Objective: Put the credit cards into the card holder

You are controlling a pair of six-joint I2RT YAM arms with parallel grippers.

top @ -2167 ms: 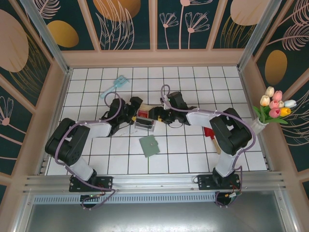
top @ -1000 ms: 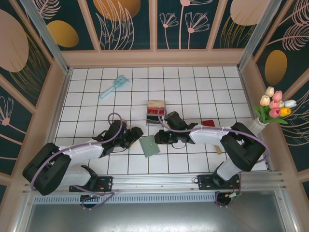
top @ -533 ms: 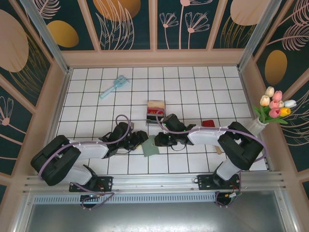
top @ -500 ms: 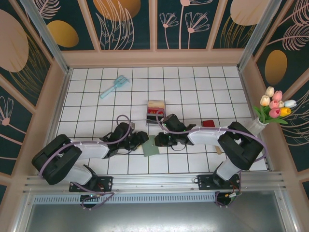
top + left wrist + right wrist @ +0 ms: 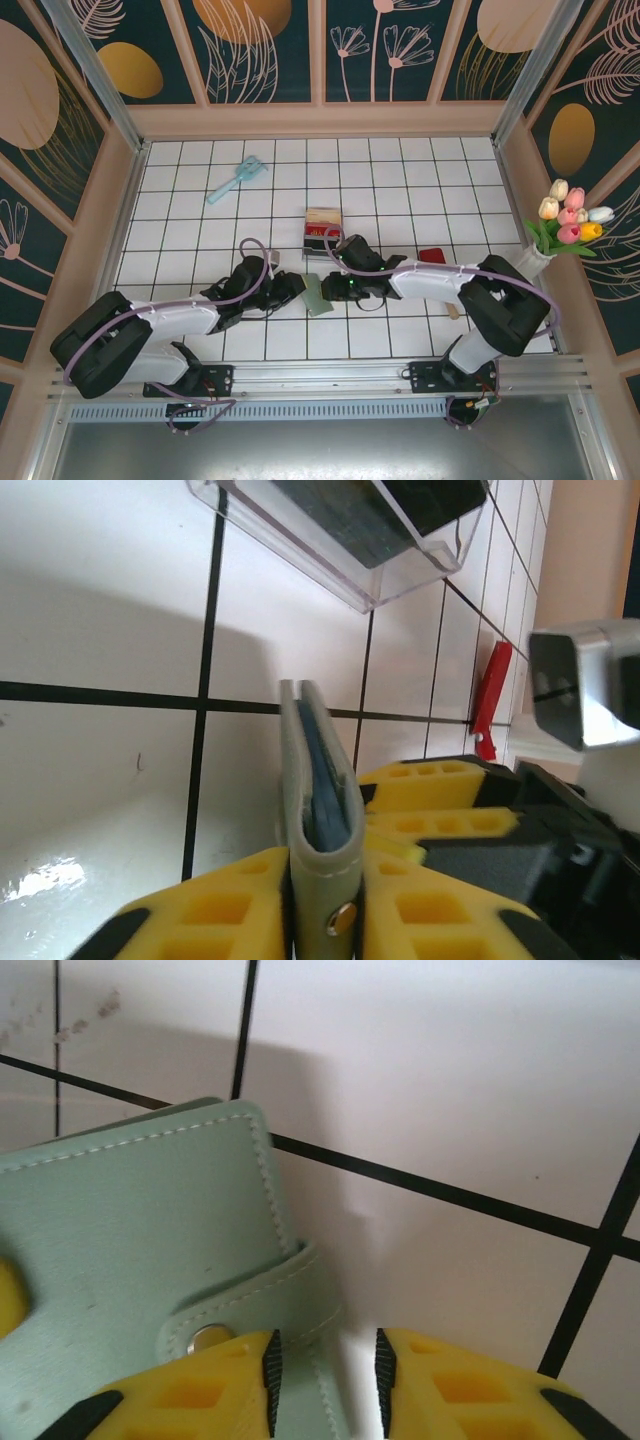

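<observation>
Left wrist view: holder [image 5: 322,780] pinched on edge, snap [image 5: 341,917] shut

We see the left jaws closed on the holder, which stands on its edge on the counter [image 5: 100,610], with blue lining showing in the slit. From the right wrist, the right jaws stand parted around the strap [image 5: 290,1305] without pinching it. From above, the holder lies between both arms, near the box [image 5: 321,232].

Our worry is the snap. If the right jaws close beside the strap rather than on it, we expect them to pull at nothing or drag the whole holder. The left pads hold it by the snap end alone, so we judge that a hard tug could twist it out of the grip or tip it flat. Until it opens, no card can go in. The cards [image 5: 400,500] lie in the box, and a red tool with a wooden handle lies on the counter well apart.

We can read no brand, label or writing on the holder, box or cards.
</observation>
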